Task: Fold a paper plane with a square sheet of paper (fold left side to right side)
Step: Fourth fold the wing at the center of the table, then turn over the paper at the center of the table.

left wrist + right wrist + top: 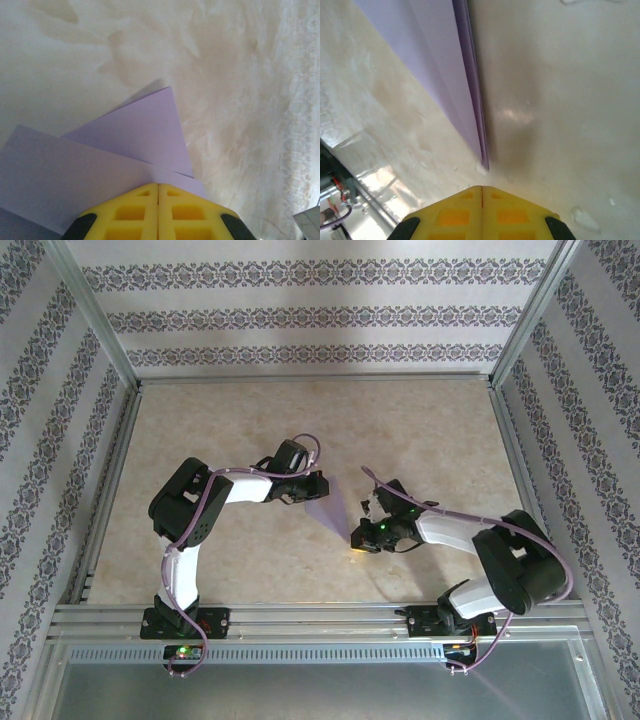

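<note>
I read this as a late step. The thin lavender paper sheet is already folded into a narrow, pointed paper plane (330, 512) and lies flat near the middle of the beige marbled tabletop (420, 440). Its wide end points to 11 o'clock and its tip to 5 o'clock.

My left gripper (158, 192) sits at that 11 o'clock end. Its yellow fingers are pressed together with no gap, and the paper's layers fan out ahead of them and run beneath them. I judge it is pressing the paper down, not pinching it, though the wrist view does not settle that.

My right gripper (481, 192) is likewise closed and holds nothing. It sits just short of the plane's tip, which lies at 12 o'clock from its fingertips, with the stacked folded edges running away from it.

The next move, I think, calls for firming the long crease from tip to tail. One gripper should pin the paper so the thin layers do not slide or spring apart.

I can read no brand, label or writing anywhere; the walls carry only a floral stripe pattern.
</note>
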